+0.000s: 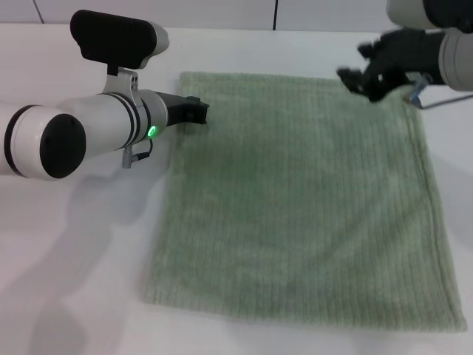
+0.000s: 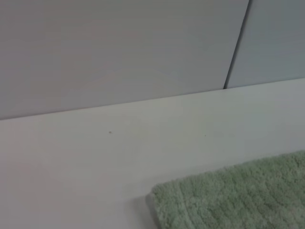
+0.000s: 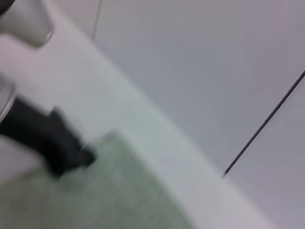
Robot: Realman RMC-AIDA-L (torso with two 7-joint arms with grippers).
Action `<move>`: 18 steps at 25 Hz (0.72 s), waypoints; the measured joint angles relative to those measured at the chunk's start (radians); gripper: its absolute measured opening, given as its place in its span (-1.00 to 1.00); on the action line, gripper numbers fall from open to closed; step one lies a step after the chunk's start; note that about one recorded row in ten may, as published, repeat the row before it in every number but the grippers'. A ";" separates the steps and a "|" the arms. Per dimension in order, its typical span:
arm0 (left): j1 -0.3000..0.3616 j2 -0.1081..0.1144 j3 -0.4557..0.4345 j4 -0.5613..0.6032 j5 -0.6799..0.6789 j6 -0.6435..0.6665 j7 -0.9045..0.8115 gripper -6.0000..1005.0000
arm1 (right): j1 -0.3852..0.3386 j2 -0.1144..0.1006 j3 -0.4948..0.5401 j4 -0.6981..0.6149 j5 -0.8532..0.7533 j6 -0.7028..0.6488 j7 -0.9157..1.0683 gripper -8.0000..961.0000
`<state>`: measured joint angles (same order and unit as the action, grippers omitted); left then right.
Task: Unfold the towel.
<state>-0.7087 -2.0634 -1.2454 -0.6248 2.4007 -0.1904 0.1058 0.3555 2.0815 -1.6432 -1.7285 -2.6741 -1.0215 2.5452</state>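
Large pale sage-green ribbed terry towel (image 1: 303, 200) is seen spread flat on the white bench (image 1: 74, 281), 1 layer as far as can be judged, hemmed edges traceable on all 4 sides. No fold or doubled-over flap is visible in the head view; the unfolding is judged essentially done.

Left gripper (image 1: 198, 111) is held low at the towel's far left corner, black tip just at the hem. Its fingers are closed, but whether on cloth cannot be told: only a dark stub is shown. In the left wrist view the towel corner (image 2: 228, 200) is seen lying flat against the bench, not lifted.

Right gripper (image 1: 369, 74) is held above the far right corner, over the far edge. Its fingers appear spread, with nothing gripped between them, though the outline is blurred.

Both arms are placed at the 2 far corners, likely because those corners were the ones carried outward to open the cloth. The near edge is left slightly wavy; a final tug might be called for, as a judgement only.
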 joint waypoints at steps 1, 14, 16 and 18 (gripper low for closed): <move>0.000 0.000 0.000 0.000 0.000 0.000 0.000 -0.99 | 0.000 0.000 0.000 0.000 0.000 0.000 0.000 -0.15; 0.000 0.000 -0.001 0.000 0.000 0.004 0.000 -0.99 | -0.117 0.002 -0.145 0.251 -0.036 0.752 -0.038 -0.15; 0.000 0.000 -0.001 0.000 0.000 0.008 0.000 -0.99 | -0.125 0.002 -0.186 0.371 -0.039 0.990 -0.046 -0.15; 0.001 0.000 -0.002 0.000 0.000 0.021 0.000 -0.99 | -0.125 0.002 -0.223 0.487 -0.039 1.205 -0.050 -0.15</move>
<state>-0.7075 -2.0632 -1.2471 -0.6251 2.4006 -0.1697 0.1058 0.2310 2.0835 -1.8664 -1.2411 -2.7135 0.1836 2.4953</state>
